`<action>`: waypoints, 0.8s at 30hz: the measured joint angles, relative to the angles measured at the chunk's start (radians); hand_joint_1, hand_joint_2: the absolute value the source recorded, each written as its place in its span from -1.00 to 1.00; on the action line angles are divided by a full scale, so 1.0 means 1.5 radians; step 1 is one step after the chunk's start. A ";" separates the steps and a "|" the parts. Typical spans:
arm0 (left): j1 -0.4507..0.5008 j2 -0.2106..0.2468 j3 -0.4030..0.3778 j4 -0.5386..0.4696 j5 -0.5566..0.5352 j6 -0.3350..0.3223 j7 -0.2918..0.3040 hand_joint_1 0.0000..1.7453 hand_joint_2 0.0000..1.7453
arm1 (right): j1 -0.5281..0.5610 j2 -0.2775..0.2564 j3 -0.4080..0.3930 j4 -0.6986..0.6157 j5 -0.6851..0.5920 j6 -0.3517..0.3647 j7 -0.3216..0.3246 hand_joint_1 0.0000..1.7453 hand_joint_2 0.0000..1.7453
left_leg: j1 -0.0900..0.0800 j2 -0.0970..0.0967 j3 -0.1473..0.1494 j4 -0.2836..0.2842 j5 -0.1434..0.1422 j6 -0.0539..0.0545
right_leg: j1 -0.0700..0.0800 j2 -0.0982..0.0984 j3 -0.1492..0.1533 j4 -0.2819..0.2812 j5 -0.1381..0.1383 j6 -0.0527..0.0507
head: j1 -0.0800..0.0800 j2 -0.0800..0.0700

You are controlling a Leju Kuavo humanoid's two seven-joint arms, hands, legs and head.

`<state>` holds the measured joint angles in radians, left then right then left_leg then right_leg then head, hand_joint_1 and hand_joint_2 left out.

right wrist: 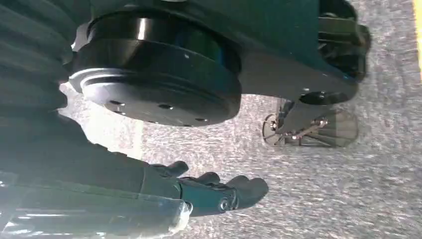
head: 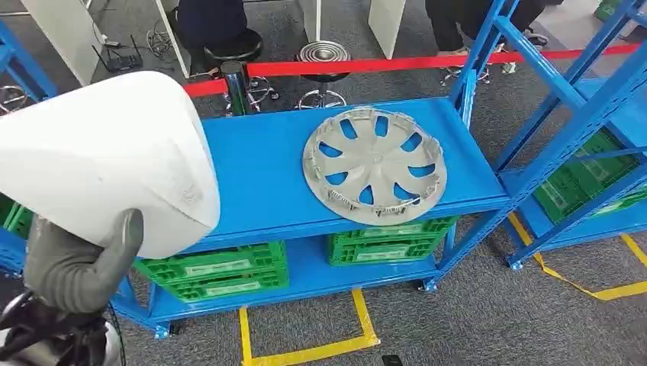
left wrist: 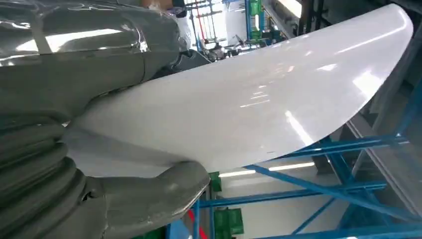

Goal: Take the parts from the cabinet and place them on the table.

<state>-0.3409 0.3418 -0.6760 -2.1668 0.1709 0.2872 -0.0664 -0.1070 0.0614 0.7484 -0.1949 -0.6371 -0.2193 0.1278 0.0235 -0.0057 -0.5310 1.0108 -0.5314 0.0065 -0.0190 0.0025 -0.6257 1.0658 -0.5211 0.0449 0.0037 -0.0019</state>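
Blue shelving carries one grey hubcap and several green crates. Left hand clamps one white panel; right hand hangs, fingers loosely together, empty.

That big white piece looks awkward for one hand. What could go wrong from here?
The left hand holds the smooth white panel by one edge, between thumb and fingers, so it might slip or swing. The panel also blocks part of the head view, so the robot could misjudge the blue shelf. Set down carelessly, it could knock the grey wheel cover.
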 joint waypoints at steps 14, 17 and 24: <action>0.053 0.002 -0.003 -0.013 -0.018 0.043 0.015 1.00 1.00 | -0.007 -0.008 0.020 0.001 0.029 0.010 0.042 -1.00 1.00 | -0.017 0.005 -0.061 0.004 0.053 -0.012 | 0.016 -0.005 0.110 -0.084 -0.001 -0.048 | 0.019 0.000; 0.062 0.003 -0.003 -0.018 -0.021 0.046 0.015 1.00 1.00 | -0.008 -0.013 0.024 0.001 0.029 0.005 0.040 -1.00 1.00 | -0.011 0.003 -0.093 0.103 -0.053 -0.026 | 0.017 -0.006 0.084 -0.084 0.019 -0.052 | 0.002 0.000; 0.071 0.003 -0.003 -0.020 -0.022 0.048 0.015 1.00 1.00 | -0.009 -0.020 0.028 0.001 0.029 0.004 0.039 -1.00 1.00 | 0.011 0.004 0.022 0.028 -0.021 -0.056 | 0.005 -0.008 0.011 -0.043 0.045 -0.030 | -0.012 0.000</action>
<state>-0.2350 0.3460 -0.6806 -2.1973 0.1381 0.3597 -0.0435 -0.1203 0.0313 0.7912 -0.1938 -0.5936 -0.2136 0.1862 0.0406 0.0003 -0.4980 1.0534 -0.5635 -0.0768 -0.0112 -0.0089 -0.6087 1.0018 -0.4540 -0.0008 -0.0145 -0.0019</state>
